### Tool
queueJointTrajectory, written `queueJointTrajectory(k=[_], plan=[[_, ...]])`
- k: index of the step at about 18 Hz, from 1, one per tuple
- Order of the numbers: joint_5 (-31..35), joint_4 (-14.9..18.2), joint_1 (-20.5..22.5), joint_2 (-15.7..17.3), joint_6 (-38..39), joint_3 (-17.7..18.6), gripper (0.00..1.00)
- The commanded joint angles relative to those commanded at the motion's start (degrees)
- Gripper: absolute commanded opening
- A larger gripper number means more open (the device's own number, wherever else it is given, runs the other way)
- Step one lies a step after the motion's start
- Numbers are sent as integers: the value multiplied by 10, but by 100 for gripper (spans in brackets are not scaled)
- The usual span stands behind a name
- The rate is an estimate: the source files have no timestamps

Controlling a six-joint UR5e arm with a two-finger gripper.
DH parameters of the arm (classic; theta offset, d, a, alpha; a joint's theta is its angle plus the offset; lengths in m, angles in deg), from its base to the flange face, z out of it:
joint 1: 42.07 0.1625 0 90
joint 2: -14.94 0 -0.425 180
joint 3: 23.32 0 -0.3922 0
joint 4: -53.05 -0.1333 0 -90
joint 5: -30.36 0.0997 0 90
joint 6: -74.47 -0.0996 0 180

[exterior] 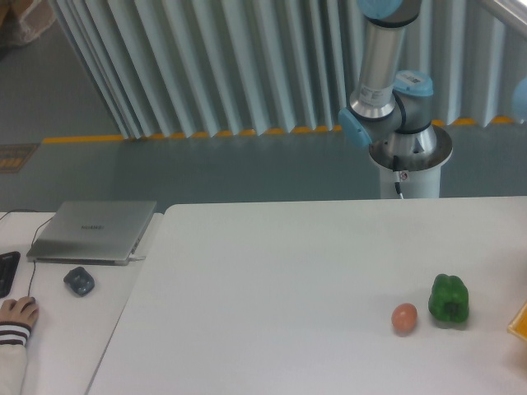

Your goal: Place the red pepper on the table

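On the white table [272, 280] lie an orange-pink egg [403, 318] and, beside it, a green pepper [449, 299]. The red pepper and the gripper are outside the view, so its state cannot be told. Grasping should be firm but gentle.

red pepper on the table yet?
No, the table holds only a green pepper, a small orange-pink egg-shaped object and an orange-yellow object partly in view at the right edge; no red pepper shows, and the claw is out of view.
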Motion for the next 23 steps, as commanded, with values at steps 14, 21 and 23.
queueJointTrajectory(k=[14,21,23], plan=[[4,-1,68,-33,-37,-7,100],[-1,3,68,-31,-36,7,100],[0,0,67,-32,-40,23,100]])
